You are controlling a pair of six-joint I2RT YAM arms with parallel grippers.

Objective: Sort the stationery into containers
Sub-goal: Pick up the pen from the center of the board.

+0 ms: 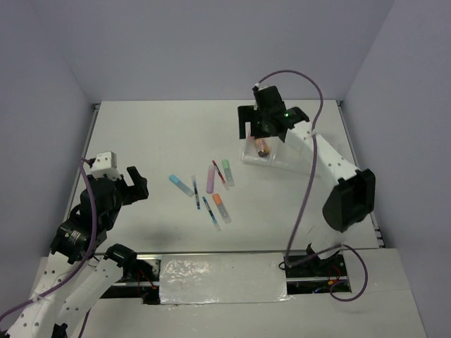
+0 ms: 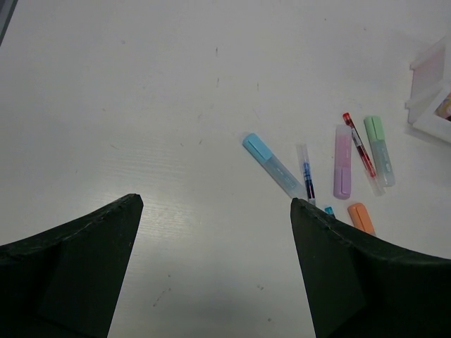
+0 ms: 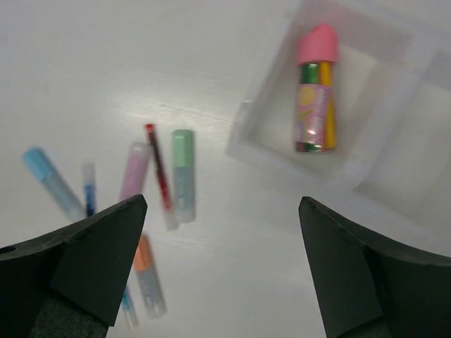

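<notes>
The tray (image 1: 248, 158) sits on the white table (image 1: 162, 134), toward the far right. In the top view the right arm crosses over the tray and hides much of its two further compartments. A purple cable (image 1: 310, 190) loops from that arm down the tray's right side. A foil patch (image 1: 222, 287) lies at the near edge, well apart from the tray.

The right gripper (image 3: 222, 201) hangs over the tray's left end, jaws wide apart and holding nothing. In that end compartment lies the cylinder (image 3: 316, 91), flat on the floor. It has a pink cap and a body patterned in yellow, green and pink.

The rest lies loose on the table, left of the tray and nearer. The green highlighter (image 2: 379, 149) is closest to the tray. Next come the red pen (image 2: 359, 153), the purple highlighter (image 2: 342, 170), the blue pen (image 2: 306, 174) and the blue highlighter (image 2: 273, 165). The orange highlighter (image 2: 361, 217) is nearer than these. A second blue pen (image 1: 211, 213) lies just beside it.

The left gripper (image 2: 215, 200) hovers far left of the tray, beyond the blue highlighter, its jaws spread and empty.
</notes>
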